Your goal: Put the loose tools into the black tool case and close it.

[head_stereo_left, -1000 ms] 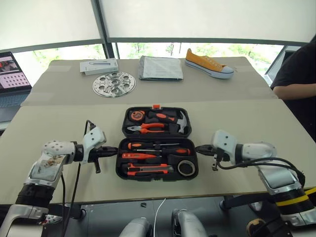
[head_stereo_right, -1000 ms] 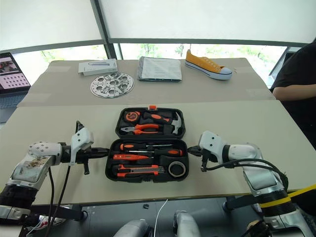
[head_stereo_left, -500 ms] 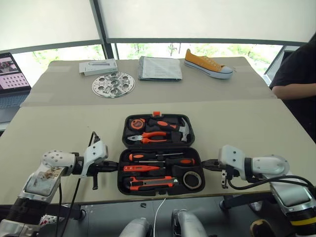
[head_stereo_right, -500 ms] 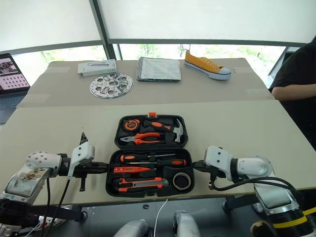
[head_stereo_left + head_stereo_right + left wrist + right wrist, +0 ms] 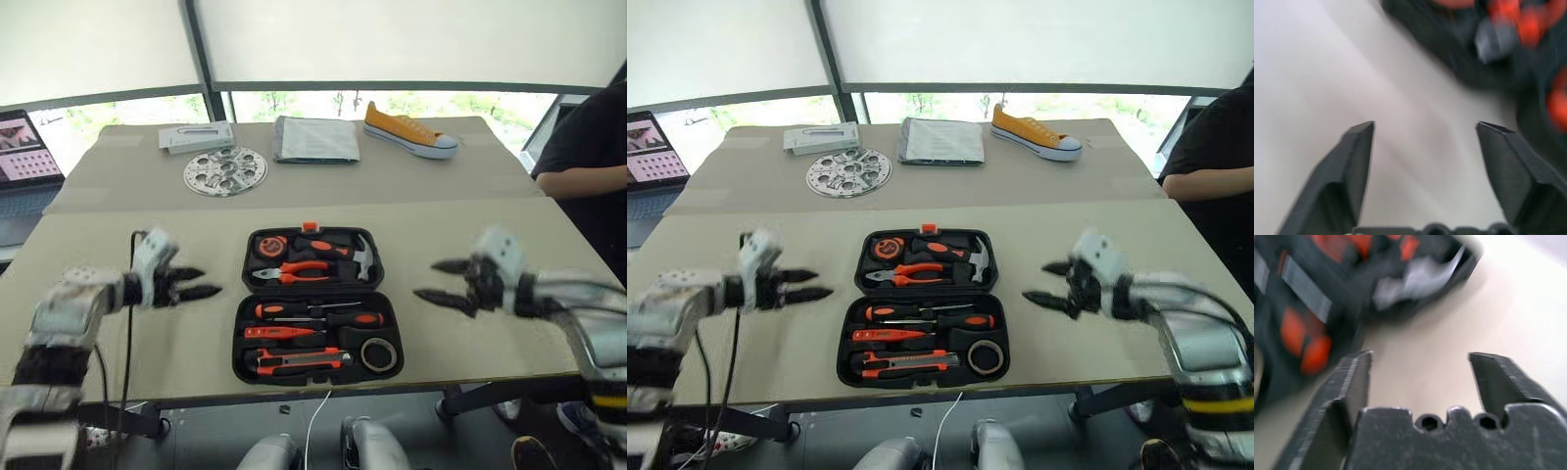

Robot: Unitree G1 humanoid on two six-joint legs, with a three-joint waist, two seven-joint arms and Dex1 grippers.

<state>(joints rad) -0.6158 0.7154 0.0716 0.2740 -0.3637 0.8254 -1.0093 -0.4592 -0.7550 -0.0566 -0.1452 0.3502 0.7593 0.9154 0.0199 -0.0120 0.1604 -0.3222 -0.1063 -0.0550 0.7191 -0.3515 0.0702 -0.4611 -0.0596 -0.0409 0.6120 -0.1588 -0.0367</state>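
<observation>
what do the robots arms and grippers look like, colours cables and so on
Both arms are silver-grey metal with white housings at the wrists. Each ends in a gripper of two black, pointed, wedge-shaped fingers: left gripper, right gripper. A black cable loops off the left arm; the right arm carries a black cable and a yellow-and-black band.

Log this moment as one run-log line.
tool case: open, tools seated | left pincer: open, empty, left of case | right pincer: open, empty, right of case | next: close lid

Bright daylight from rear windows; soft shadows; both arms motion-blurred; wrist views heavily blurred.
</observation>
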